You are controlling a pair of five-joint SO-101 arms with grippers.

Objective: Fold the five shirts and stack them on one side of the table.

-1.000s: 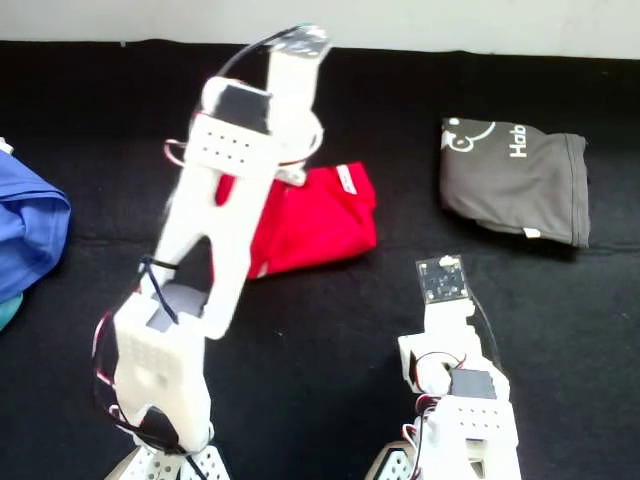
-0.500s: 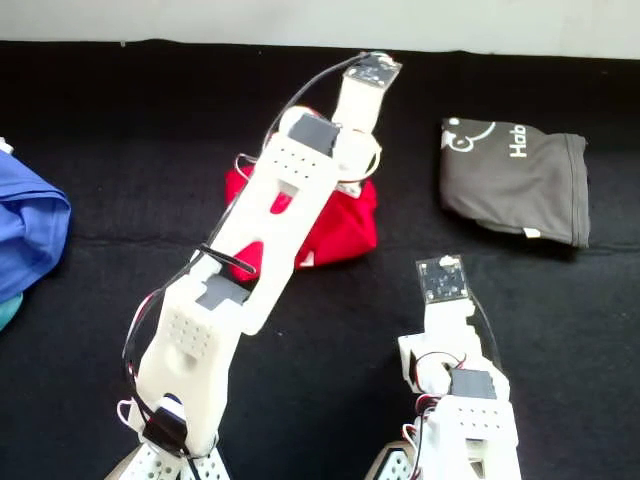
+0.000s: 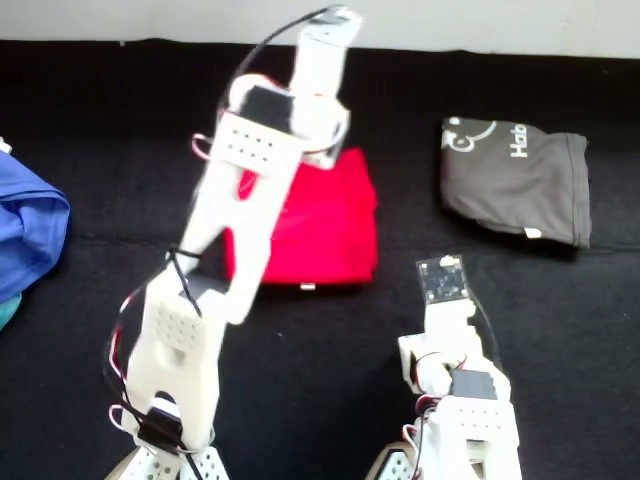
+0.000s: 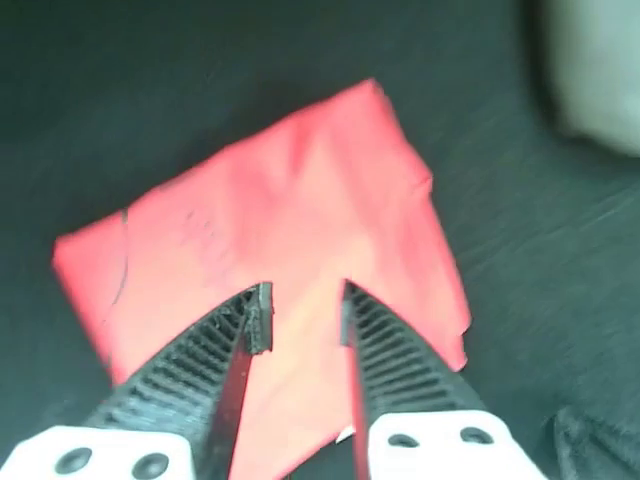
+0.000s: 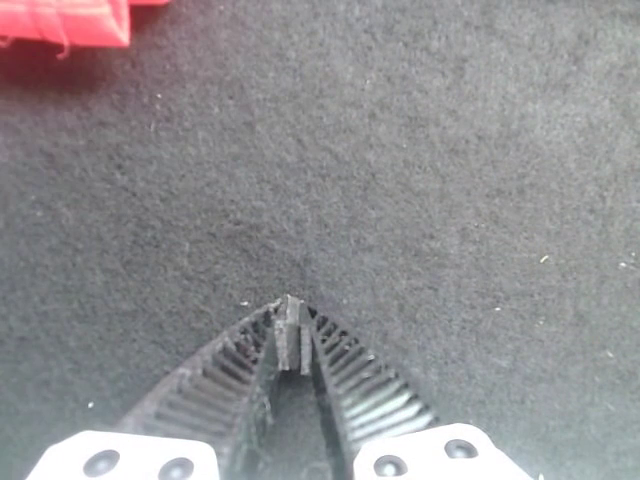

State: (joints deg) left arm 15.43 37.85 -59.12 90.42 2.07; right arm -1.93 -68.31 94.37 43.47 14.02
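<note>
A red shirt (image 3: 325, 225) lies folded into a flat rectangle on the black table cover (image 3: 330, 400), mid-table. My left arm (image 3: 250, 170) stretches over its left part. In the left wrist view my left gripper (image 4: 300, 315) hovers open above the red shirt (image 4: 290, 200), with nothing between its fingers. A folded grey shirt (image 3: 515, 180) with white print rests at the back right. A crumpled blue shirt (image 3: 30, 230) lies at the left edge. My right gripper (image 5: 292, 330) is shut and empty just above bare cloth, near a corner of the red shirt (image 5: 70, 20).
My right arm (image 3: 455, 390) is tucked back at the front right. A teal scrap (image 3: 5, 310) peeks out under the blue shirt. A pale wall (image 3: 450, 20) runs behind the table's far edge. Bare black cloth stretches between the red and grey shirts.
The left arm swung right over the red shirt, then back left. The shirt went from a bunched heap to a flat rectangle. The right arm stayed still.
</note>
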